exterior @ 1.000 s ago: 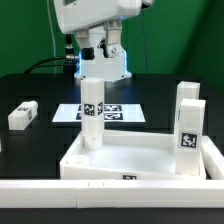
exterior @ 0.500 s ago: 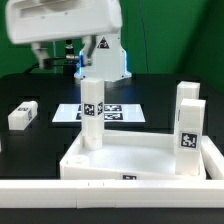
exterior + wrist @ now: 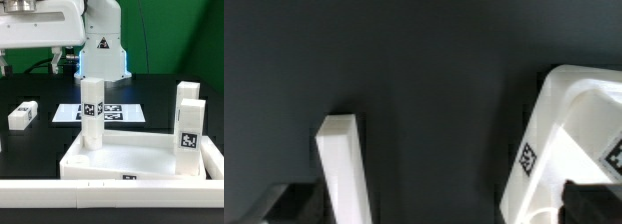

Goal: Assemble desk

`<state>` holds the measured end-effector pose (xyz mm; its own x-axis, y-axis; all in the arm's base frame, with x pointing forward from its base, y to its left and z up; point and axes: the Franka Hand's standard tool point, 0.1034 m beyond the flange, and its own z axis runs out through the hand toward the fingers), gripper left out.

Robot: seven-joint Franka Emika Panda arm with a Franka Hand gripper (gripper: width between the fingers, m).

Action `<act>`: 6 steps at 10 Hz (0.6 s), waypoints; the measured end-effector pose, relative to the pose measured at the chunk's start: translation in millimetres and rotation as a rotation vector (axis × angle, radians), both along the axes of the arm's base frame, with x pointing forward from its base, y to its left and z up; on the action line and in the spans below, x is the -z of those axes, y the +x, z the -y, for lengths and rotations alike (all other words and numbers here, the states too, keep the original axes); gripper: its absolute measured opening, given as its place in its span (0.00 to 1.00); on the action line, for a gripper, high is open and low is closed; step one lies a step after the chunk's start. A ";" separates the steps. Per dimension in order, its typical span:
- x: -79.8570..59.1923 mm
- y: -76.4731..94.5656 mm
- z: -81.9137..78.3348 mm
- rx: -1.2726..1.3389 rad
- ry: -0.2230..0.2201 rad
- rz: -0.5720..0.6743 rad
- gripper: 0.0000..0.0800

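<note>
We see the gripper (image 3: 434, 205) spread wide, holding nothing, over the dark table (image 3: 420, 80). The desk top (image 3: 130, 160) sits on the camera side of the marker board (image 3: 112, 113), w/ 3 legs (image 3: 92, 110) upright. A 4th leg (image 3: 22, 114) lies to the board's exterior-view left.

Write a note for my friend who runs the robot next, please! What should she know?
Hand: open, empty, high at the exterior view's left.
Desk top: near the camera, three legs upright on it.
Done: those three stand; how tight, cannot tell.
Left: the fourth leg lies loose on the table at the exterior view's left; pick it up and fit it.
</note>
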<state>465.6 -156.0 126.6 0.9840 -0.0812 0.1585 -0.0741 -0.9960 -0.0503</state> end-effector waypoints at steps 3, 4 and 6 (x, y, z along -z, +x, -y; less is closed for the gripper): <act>15.0 -14.9 12.4 0.003 0.043 -0.112 0.81; 26.8 -23.2 29.2 0.012 0.061 -0.233 0.81; 37.7 -25.8 48.6 0.027 0.097 -0.404 0.81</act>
